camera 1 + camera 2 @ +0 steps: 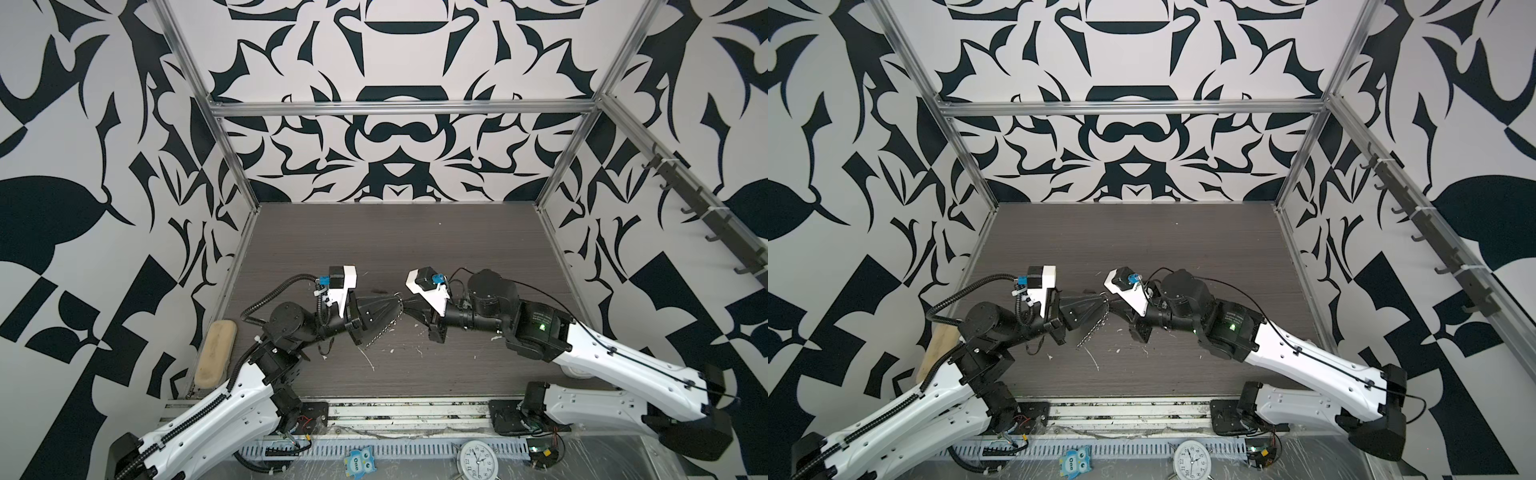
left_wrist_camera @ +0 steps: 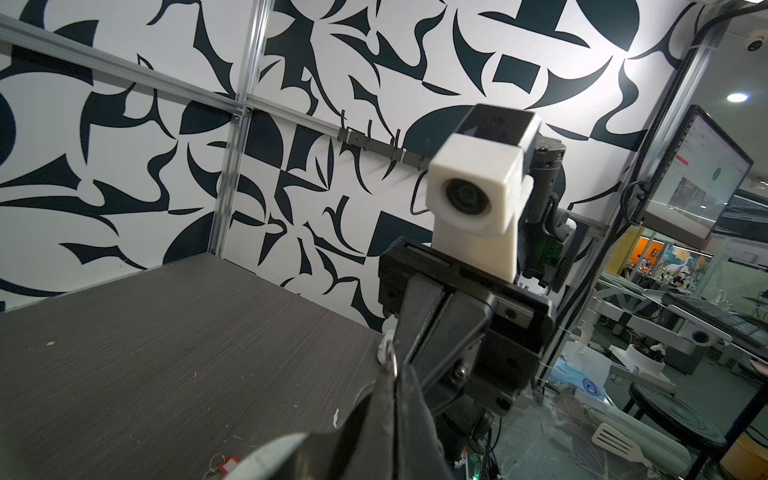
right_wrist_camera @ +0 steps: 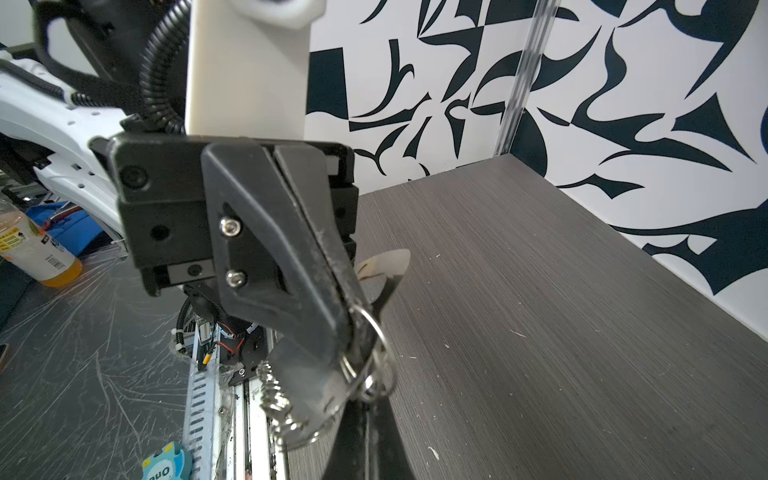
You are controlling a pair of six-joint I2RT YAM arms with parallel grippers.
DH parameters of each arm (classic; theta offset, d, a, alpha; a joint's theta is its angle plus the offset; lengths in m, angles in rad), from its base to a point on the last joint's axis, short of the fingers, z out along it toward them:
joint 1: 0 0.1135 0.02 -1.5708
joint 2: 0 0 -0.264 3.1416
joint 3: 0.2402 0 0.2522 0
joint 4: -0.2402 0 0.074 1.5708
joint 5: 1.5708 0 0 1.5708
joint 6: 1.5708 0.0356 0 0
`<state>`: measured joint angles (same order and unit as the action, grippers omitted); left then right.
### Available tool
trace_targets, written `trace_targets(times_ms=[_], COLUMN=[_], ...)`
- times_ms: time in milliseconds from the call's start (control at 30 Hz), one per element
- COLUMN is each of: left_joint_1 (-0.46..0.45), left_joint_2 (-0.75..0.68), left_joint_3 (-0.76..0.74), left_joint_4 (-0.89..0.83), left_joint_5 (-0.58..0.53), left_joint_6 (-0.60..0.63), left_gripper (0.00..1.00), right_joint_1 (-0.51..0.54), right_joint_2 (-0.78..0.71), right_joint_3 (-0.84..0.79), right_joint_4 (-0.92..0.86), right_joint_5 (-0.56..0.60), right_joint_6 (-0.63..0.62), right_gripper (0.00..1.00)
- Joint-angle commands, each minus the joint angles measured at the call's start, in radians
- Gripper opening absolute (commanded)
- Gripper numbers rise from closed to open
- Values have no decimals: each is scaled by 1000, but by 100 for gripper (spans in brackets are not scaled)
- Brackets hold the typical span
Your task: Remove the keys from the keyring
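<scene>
left gripper (image 1: pixel 392 307) is clamped shut on the keyring (image 3: pixel 305 399), holding the plate up off the table (image 1: pixel 374 249), mid-scene and toward the near edge. In both top views the plate hangs edge-on, with the row of spare rings (image 1: pixel 383 329) running down toward near-left.

right gripper (image 1: pixel 409 306) reaches in from the right with its jaws closed. Its tips sit right at a split ring (image 3: pixel 384 332) at the far end of that row, just beside the left tips. Can't tell whether it really pinches the ring or only sits against it.

Keys: the blue tag isn't clearly visible. There's a bluish speck among the rings at the pinch, too small to call. A red piece (image 2: pixel 227 460) with a bit of ring lies on the table in the left wrist view. Probably the red tag, already off, but not certain.

Risks, my read:
- Shallow pinch: on the pull the ring slips out of the right jaws and nothing comes off.
- Wrong ring: spare rings and the key's ring overlap and look alike, so it's easy to grab a bare one.
- Straight tug instead of winding the ring out: that torques the plate. It's smooth flat metal, so it could pivot in the left grip or drop.
- Tips are crowded together, so any further closing-in means fingertip contact.
- A freed tag falls and may bounce off the near edge.
</scene>
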<state>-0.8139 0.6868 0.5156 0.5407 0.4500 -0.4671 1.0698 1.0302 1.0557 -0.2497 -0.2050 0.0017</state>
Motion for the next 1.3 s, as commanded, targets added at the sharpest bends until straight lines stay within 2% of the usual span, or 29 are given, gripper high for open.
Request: trace_targets(times_ms=[0, 33, 100, 233, 400, 767, 933, 1100, 1167, 1267], left_joint_1=[-5, -5, -5, -5, -5, -5, -5, -5, -5, -5], left_joint_2=[-26, -32, -46, -60, -51, -52, -51, -54, -56, -56], left_joint_3=[29, 30, 31, 34, 39, 36, 32, 27, 23, 21], left_joint_4=[23, 9, -11, -40, -39, -17, -9, 6, 21, 34], left_joint_5=[29, 28, 29, 58, 107, 118, 119, 112, 109, 102], left_joint_6=[21, 26, 36, 64, 70, 63, 61, 56, 53, 50], left_gripper=[0, 0, 0, 0, 0, 0, 0, 0, 0, 0], right_joint_1=[20, 21, 21, 21, 22, 22, 21, 22, 21, 22], right_joint_2=[-43, -52, -83, -137, -184, -62, -56, -52, -44, -43], right_joint_3=[27, 27, 27, 14, -5, 64, 55, 47, 42, 30], right_joint_4=[-29, -33, -44, -29, 75, 72, 85, 88, 90, 102], right_joint_5=[-22, -21, -17, -23, -37, -57, -77, -78, -86, -86], right_joint_6=[8, 13, 25, 42, 60, 89, 93, 102, 107, 115], right_gripper=[23, 31, 40, 43, 43, 38, 28, 13, 14, 24])
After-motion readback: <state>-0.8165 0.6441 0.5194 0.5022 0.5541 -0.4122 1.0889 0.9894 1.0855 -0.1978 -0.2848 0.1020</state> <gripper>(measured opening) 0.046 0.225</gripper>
